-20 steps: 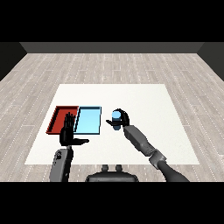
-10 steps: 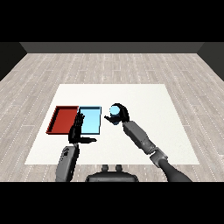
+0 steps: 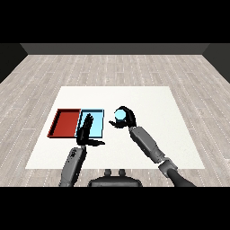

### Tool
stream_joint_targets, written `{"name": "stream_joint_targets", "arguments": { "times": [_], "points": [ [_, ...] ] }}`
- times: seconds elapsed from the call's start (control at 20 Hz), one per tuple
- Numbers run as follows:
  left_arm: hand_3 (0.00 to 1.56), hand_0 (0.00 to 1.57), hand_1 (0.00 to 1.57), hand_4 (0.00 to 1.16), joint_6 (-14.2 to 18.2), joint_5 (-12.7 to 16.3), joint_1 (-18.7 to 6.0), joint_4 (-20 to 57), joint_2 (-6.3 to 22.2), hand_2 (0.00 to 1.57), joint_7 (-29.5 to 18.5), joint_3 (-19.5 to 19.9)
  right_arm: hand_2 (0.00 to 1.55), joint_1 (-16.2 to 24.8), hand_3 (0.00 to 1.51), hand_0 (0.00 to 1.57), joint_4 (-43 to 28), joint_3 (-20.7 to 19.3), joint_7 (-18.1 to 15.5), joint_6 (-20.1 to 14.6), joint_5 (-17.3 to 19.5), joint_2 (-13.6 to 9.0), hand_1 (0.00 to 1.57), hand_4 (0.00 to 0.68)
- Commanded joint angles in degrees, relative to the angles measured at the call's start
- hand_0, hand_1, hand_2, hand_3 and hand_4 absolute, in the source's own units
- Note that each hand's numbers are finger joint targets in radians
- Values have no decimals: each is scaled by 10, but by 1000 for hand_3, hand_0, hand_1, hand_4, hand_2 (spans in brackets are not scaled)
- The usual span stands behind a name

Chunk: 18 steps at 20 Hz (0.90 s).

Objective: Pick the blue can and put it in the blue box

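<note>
My right hand [image 3: 126,118] is curled round the blue can [image 3: 120,116], holding it above the white table just right of the light blue tray [image 3: 97,116]. The can's pale blue top faces the view. My left hand [image 3: 85,131] hovers with straight fingers over the light blue tray's near half, thumb sticking out to the right, and hides part of that tray. The red tray [image 3: 65,122] lies directly left of the blue one and holds nothing.
The white table [image 3: 148,101] spreads out to the right and behind the trays. My right forearm [image 3: 146,144] crosses the table's near right part. A grey wood floor surrounds the table.
My right hand has kept the blue can about as far from the light blue tray as before. My left hand has shifted right, from the red tray's edge onto the blue tray.
</note>
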Motion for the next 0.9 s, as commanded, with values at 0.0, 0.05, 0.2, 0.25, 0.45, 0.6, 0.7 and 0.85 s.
{"name": "stream_joint_targets", "arguments": {
  "times": [0.0, 0.05, 0.2, 0.25, 0.45, 0.6, 0.7, 0.85],
  "points": [
    [0, 0, 0, 0, 3, 10, -56, 99, -1, 0, -26, 1, 1448, 57, 1419, 1432, -111, 8, 53, -1, 22, -32, 1432, 659],
    [0, 0, 0, 0, 25, -4, 0, 32, -1, 0, -25, -44, 1448, 82, 1419, 1432, -166, 14, 65, -12, 34, -41, 1432, 659],
    [0, 0, 0, 0, 38, 23, -66, 73, -1, 0, 5, -38, 1429, 88, 1407, 1434, -120, -24, 37, 22, 53, -15, 1434, 654],
    [0, 0, 0, 0, 31, 5, -111, 93, -1, 0, 18, -14, 1433, 67, 1406, 1435, -91, -24, 26, 23, 60, -5, 1435, 661],
    [0, 0, 0, 0, 57, -3, -79, 70, -1, 0, 12, -64, 1444, 109, 1411, 1422, -180, -39, 84, 38, 91, -18, 1422, 661],
    [0, 0, 0, 0, 167, 59, -126, 113, -1, 0, 15, -155, 1445, 78, 1414, 1414, -147, -46, 89, 37, 97, -3, 1414, 660],
    [0, 0, 0, 0, 105, 50, -126, 142, -1, 0, 6, -98, 1448, 106, 1415, 1416, -197, -41, 106, 29, 130, 11, 1416, 658],
    [0, 0, 0, 0, 139, 58, -121, 158, -1, 0, -17, -144, 1445, 87, 1408, 1407, -127, -71, 51, 71, 137, 29, 1407, 665]
  ]
}}
